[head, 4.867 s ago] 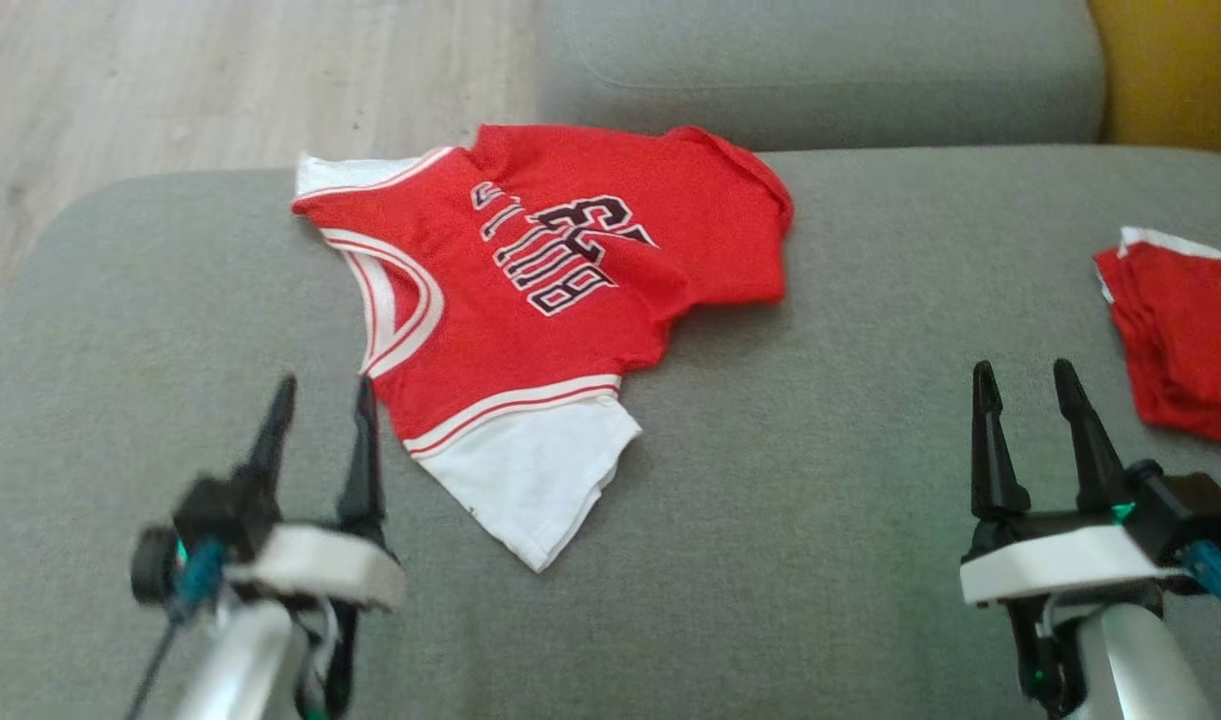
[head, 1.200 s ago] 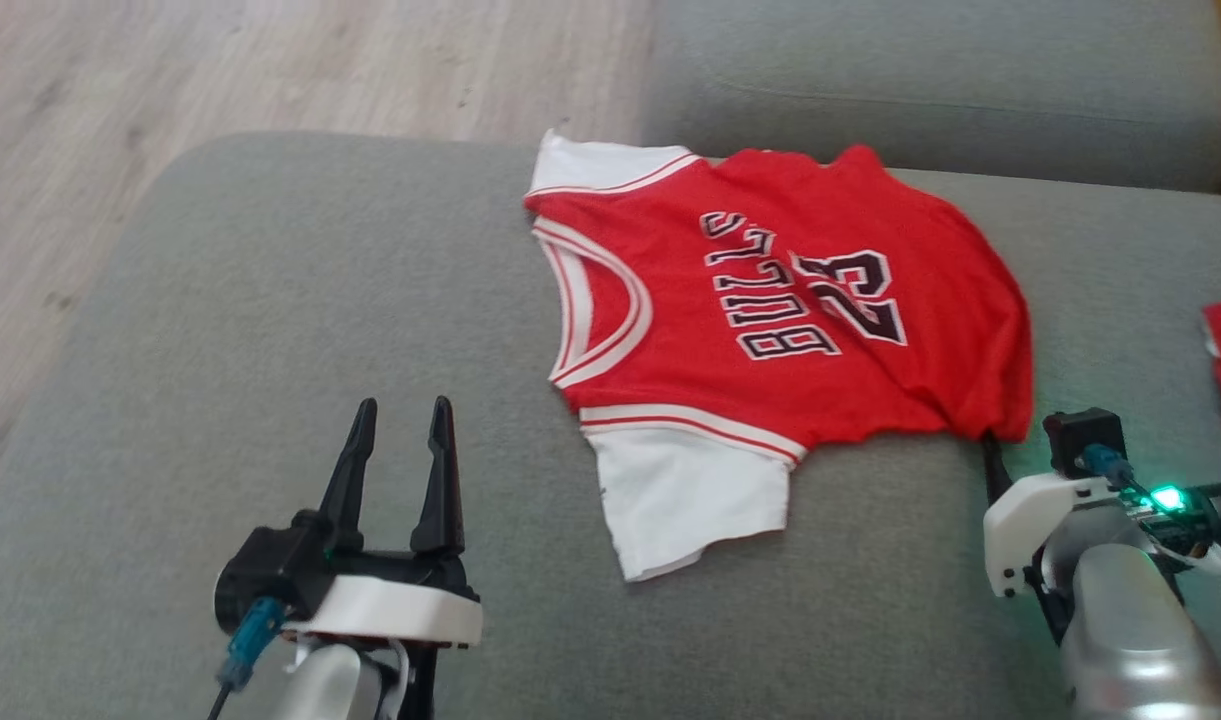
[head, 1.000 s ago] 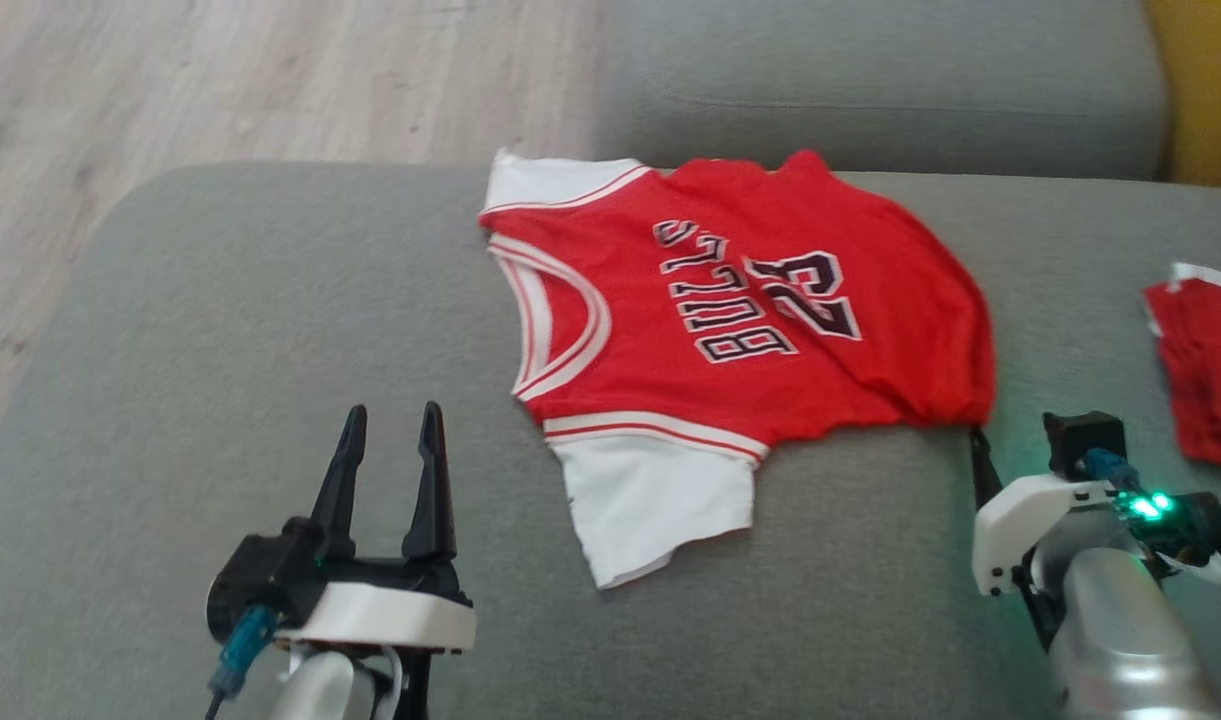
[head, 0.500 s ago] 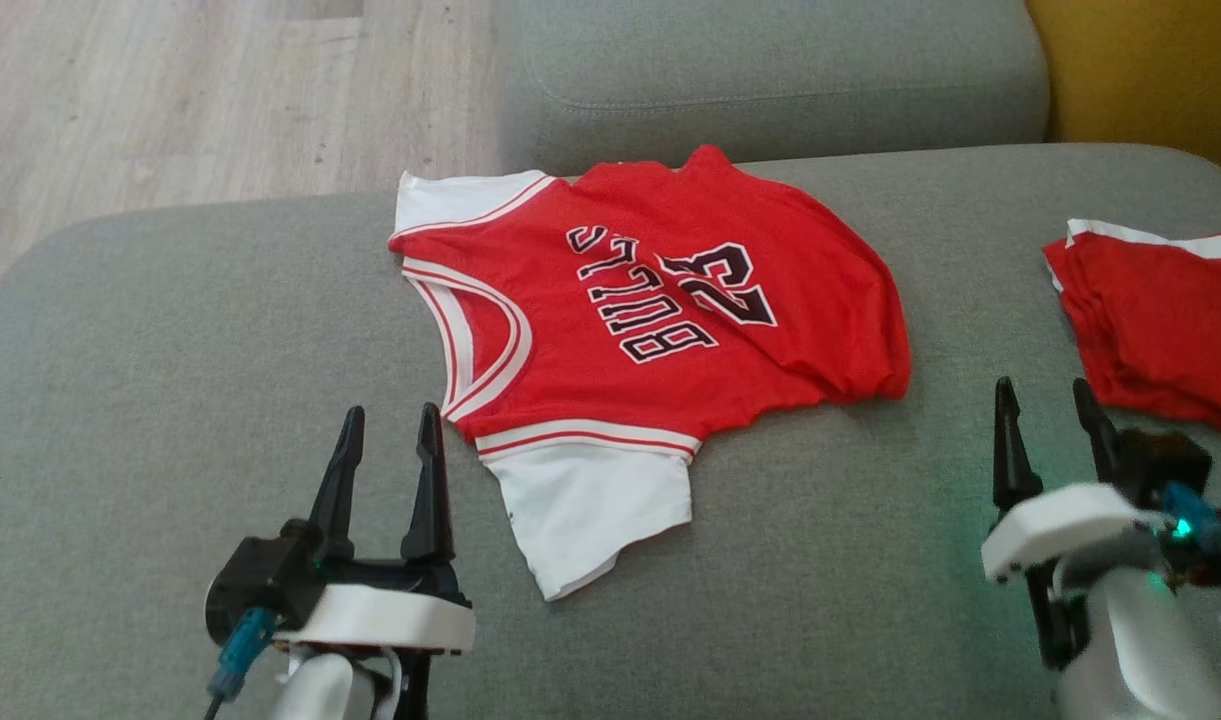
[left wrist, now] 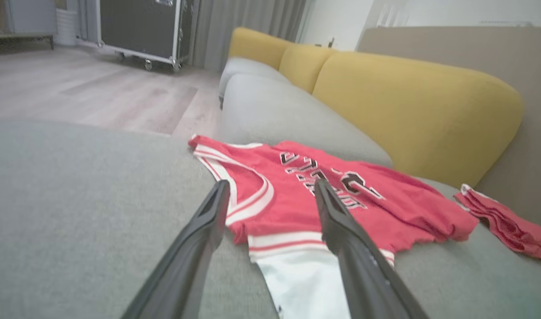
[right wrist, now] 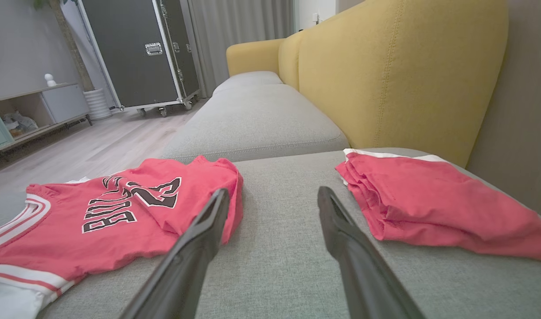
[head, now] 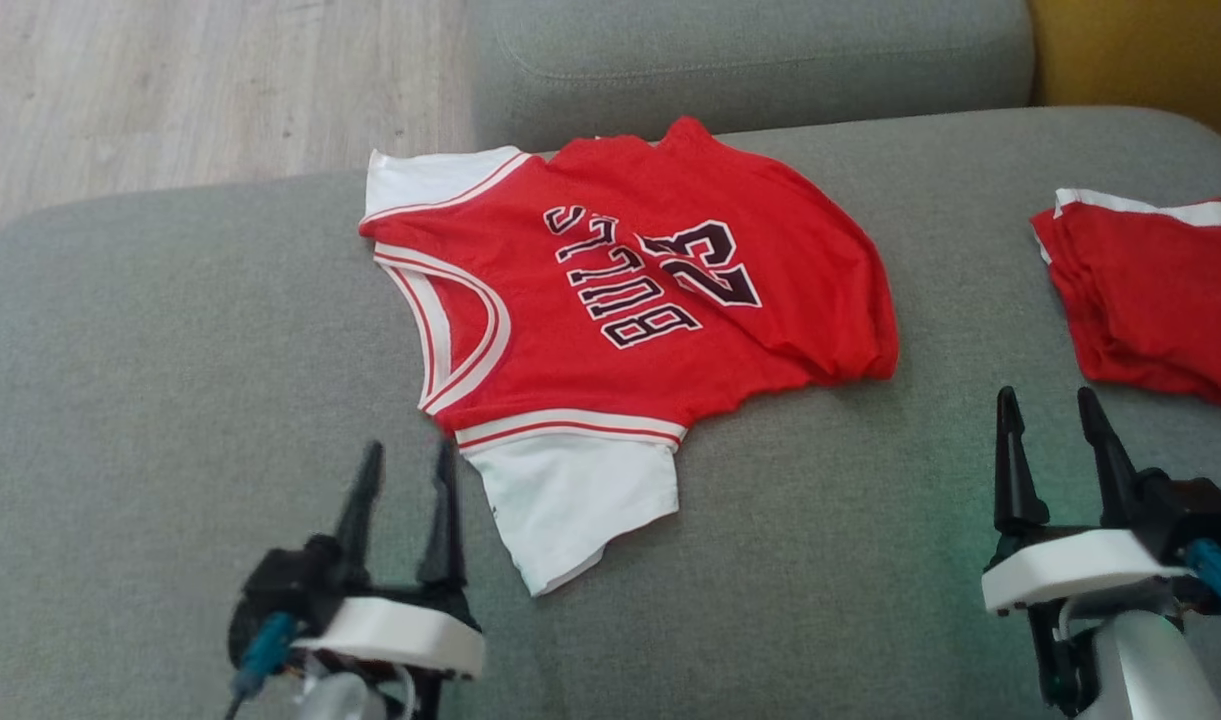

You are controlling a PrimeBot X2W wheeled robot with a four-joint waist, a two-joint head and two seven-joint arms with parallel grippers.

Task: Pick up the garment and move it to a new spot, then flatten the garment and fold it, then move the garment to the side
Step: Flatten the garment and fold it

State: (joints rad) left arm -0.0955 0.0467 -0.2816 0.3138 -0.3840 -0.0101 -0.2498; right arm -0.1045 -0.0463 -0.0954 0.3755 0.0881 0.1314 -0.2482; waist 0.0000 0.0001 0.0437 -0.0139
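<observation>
Left arm: the left gripper [head: 410,450] sits low at the lower left of the head view, with its long dark fingers [left wrist: 199,235] pointing up toward the clothing.
Left jaws: spread apart, with nothing between them.
Left fingertips: just beside the near white sleeve; whether they touch the cushion I cannot tell.
Right arm: the right gripper [head: 1045,395] stands at the lower right of the head view, fingers pointing up.
Right jaws: held wide and empty, aimed at bare cushion.
Garment: a red jersey [head: 610,300] with white sleeves and black "BULLS 23" lettering lies spread on the grey fabric sofa cushion [head: 170,350]. Its neckline faces left and its rumpled hem faces right.
Sleeves: one white sleeve points toward the robot, the other toward the cushion's far edge.
Beside the right gripper: a folded red cloth with white trim [head: 1150,290] lies on the same cushion, well apart from the jersey — the right gripper points at the gap between the two.
Beyond: a second grey cushion [head: 750,50] adjoins the far side, and a mustard-yellow padded backrest [right wrist: 407,66] runs along the sofa.
Room: pale wood-plank floor [head: 170,80] — a black wheeled case with metal edging [right wrist: 137,53] stands at its far end.
</observation>
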